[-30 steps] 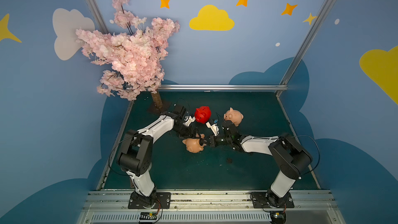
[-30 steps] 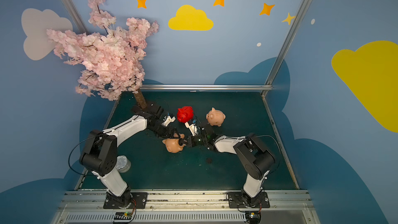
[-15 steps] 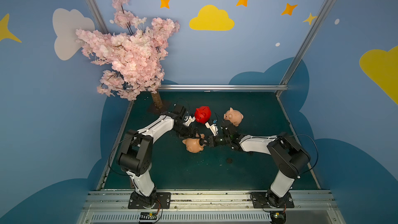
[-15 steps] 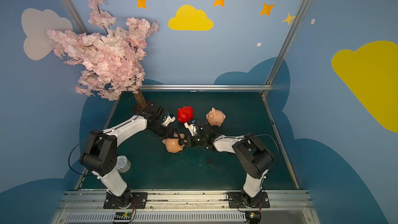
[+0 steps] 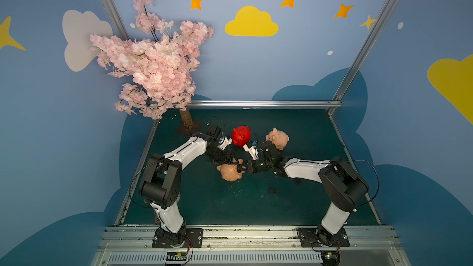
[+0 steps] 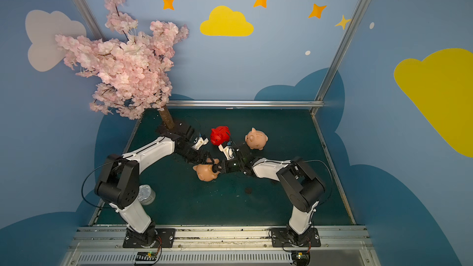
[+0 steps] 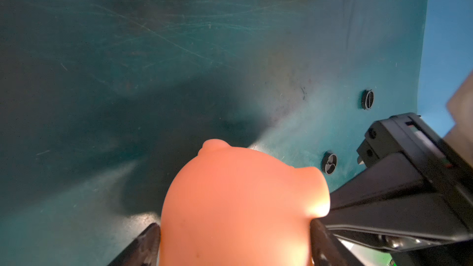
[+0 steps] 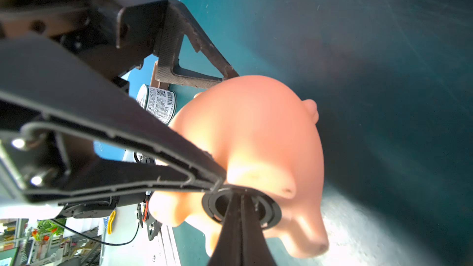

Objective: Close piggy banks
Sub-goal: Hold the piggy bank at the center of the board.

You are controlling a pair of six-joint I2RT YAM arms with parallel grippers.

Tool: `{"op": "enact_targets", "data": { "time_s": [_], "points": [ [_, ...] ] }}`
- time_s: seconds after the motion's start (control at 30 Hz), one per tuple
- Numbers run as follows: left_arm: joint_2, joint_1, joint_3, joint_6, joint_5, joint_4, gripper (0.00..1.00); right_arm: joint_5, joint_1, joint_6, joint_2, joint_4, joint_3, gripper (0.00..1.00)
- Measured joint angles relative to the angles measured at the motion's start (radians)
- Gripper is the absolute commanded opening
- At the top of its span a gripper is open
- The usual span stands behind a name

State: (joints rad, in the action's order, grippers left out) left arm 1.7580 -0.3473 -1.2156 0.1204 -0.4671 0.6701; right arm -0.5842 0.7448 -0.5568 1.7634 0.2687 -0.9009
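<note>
A peach-pink piggy bank (image 5: 228, 173) (image 6: 205, 172) lies on its side mid-mat. My left gripper (image 5: 231, 161) (image 7: 234, 241) is shut on its body (image 7: 243, 200), one finger (image 7: 143, 246) on each flank. In the right wrist view its belly (image 8: 256, 136) faces the camera with a black plug (image 8: 268, 211) sitting in the round hole. My right gripper (image 5: 242, 169) (image 8: 240, 200) is shut, its tips in the plug's middle. A red piggy bank (image 5: 240, 135) and a second peach piggy bank (image 5: 277, 138) stand behind the arms.
Two loose black plugs (image 7: 367, 99) (image 7: 329, 163) lie on the green mat, one seen in a top view (image 5: 272, 190). A cherry tree (image 5: 153, 65) stands at the back left corner. A tin can (image 6: 146, 194) sits on the mat near its left edge.
</note>
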Motion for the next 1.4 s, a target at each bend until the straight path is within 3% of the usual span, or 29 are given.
{"op": "enact_targets", "data": {
  "time_s": [0.73, 1.4],
  "points": [
    [0.002, 0.000, -0.006, 0.000, 0.012, -0.003, 0.85, -0.032, -0.008, -0.271, 0.022, -0.088, -0.055, 0.00],
    [-0.002, -0.014, -0.008, 0.000, 0.035, -0.002, 0.85, -0.032, -0.008, -0.399, 0.022, -0.154, -0.079, 0.00]
  ]
}}
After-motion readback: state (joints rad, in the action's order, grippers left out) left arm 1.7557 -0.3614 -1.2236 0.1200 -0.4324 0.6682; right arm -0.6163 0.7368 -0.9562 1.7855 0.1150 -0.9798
